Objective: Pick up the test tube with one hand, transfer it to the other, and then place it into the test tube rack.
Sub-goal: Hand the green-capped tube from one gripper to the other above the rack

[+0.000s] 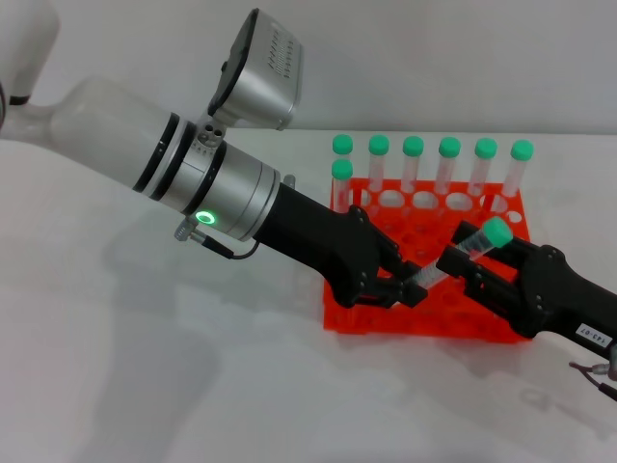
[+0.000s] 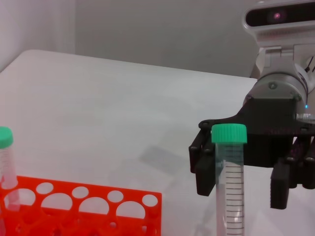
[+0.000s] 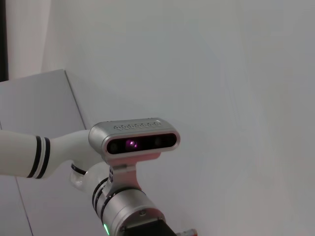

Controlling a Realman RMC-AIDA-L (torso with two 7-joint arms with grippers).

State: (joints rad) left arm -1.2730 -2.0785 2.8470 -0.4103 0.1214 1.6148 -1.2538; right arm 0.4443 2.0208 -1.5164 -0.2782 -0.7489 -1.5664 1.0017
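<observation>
The test tube (image 1: 432, 272), clear with a green cap, slants above the front of the orange test tube rack (image 1: 424, 316). My left gripper (image 1: 405, 287), on the wrist with the green-lit ring, is shut on the tube's lower end. My right gripper (image 1: 463, 253), with the white label, reaches in from the lower right. Its open fingers straddle the tube just below the cap. In the left wrist view the tube (image 2: 229, 187) stands before the right gripper (image 2: 242, 184), whose fingers (image 2: 204, 169) are spread on both sides of it. The rack (image 2: 88, 206) lies below.
Several green-capped tubes (image 1: 448, 159) stand in the rack's back row, and one (image 1: 341, 183) stands in the second row at the left. One also shows in the left wrist view (image 2: 5, 152). The right wrist view shows only my left arm's wrist camera (image 3: 135, 140) and a wall.
</observation>
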